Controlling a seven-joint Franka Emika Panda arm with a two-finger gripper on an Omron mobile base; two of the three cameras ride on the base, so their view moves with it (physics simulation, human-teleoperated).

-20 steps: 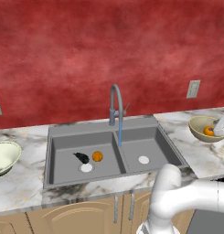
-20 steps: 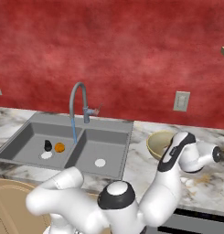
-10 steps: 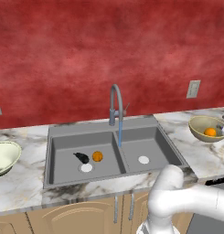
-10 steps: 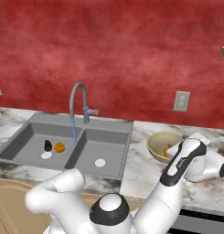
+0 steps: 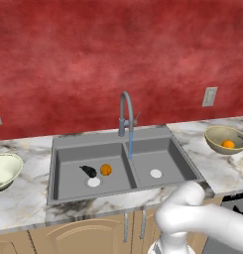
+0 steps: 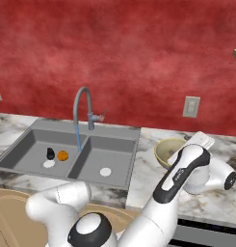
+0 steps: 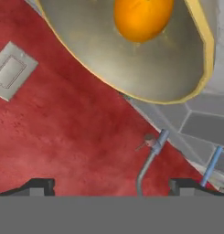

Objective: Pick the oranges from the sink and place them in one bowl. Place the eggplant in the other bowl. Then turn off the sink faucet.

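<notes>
Marble counter: tan bowl near right edge holds orange; jaws released, apart above.

Grey double-basin sink set in the counter, one white round drain per basin. Left basin: one orange — small, round, bright — lying just beside the eggplant, which is dark, glossy and elongated; both sit close to that basin's drain. Right basin holds no fruit.

Tan bowl upright on the counter, right of the sink, olive-tinted inside; second orange rests in it, toward the right of the bowl's inside.

Cream-white bowl on the counter at far left, well apart from the tan bowl.

Sink faucet — tall grey gooseneck behind the divider, blue water running from the spout, small side lever.
</notes>
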